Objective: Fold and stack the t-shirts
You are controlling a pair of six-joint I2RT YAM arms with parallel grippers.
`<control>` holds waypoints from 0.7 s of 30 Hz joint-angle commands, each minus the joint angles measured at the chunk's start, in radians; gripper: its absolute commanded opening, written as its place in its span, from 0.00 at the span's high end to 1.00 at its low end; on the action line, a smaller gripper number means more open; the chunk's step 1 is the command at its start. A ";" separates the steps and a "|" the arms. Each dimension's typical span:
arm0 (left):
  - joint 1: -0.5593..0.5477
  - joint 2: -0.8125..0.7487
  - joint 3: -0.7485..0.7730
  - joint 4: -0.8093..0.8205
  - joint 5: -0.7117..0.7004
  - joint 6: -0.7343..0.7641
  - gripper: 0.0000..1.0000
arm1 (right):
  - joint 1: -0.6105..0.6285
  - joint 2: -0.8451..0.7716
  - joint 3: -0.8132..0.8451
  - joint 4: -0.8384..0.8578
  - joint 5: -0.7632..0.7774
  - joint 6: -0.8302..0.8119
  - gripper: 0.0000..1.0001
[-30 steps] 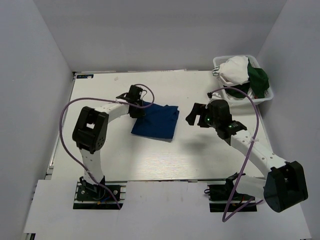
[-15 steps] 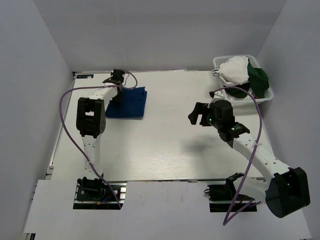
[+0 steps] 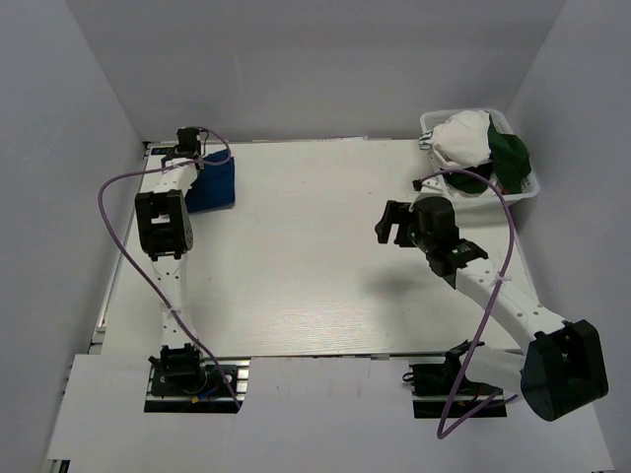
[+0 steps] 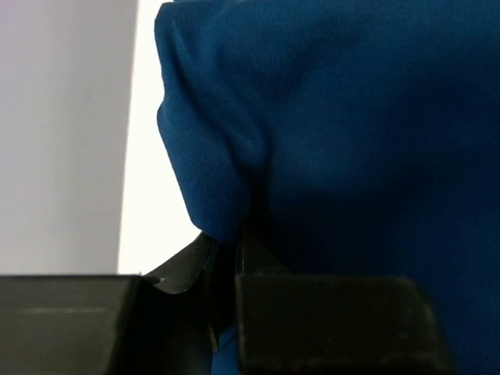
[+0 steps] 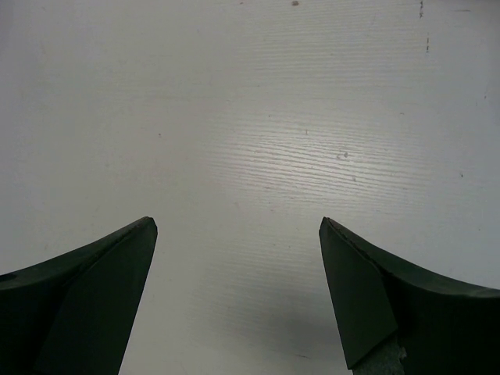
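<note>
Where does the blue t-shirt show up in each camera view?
Top external: the blue t-shirt lies in the far left corner of the table, pinched by the left gripper.
Left wrist: it fills most of the picture, above the gripper.
Right wrist: not in view; only the open right gripper over bare table.
Shared landmark: the white table, in all three views.

A white, faintly wood-grained table [image 3: 325,286] sits boxed in by plain pale grey walls [image 3: 315,69] on the left, back and right, under soft, even light that throws only faint shadows.
</note>
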 commanded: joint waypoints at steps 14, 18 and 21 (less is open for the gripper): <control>0.093 0.093 0.152 0.243 -0.131 0.097 0.15 | -0.004 0.091 0.043 0.059 0.000 -0.011 0.10; 0.093 0.016 0.152 0.227 -0.168 0.037 0.00 | -0.002 0.100 0.060 0.025 -0.015 -0.005 0.10; 0.081 -0.059 0.164 0.137 -0.124 -0.033 0.00 | -0.001 0.072 0.049 0.039 -0.023 -0.003 0.10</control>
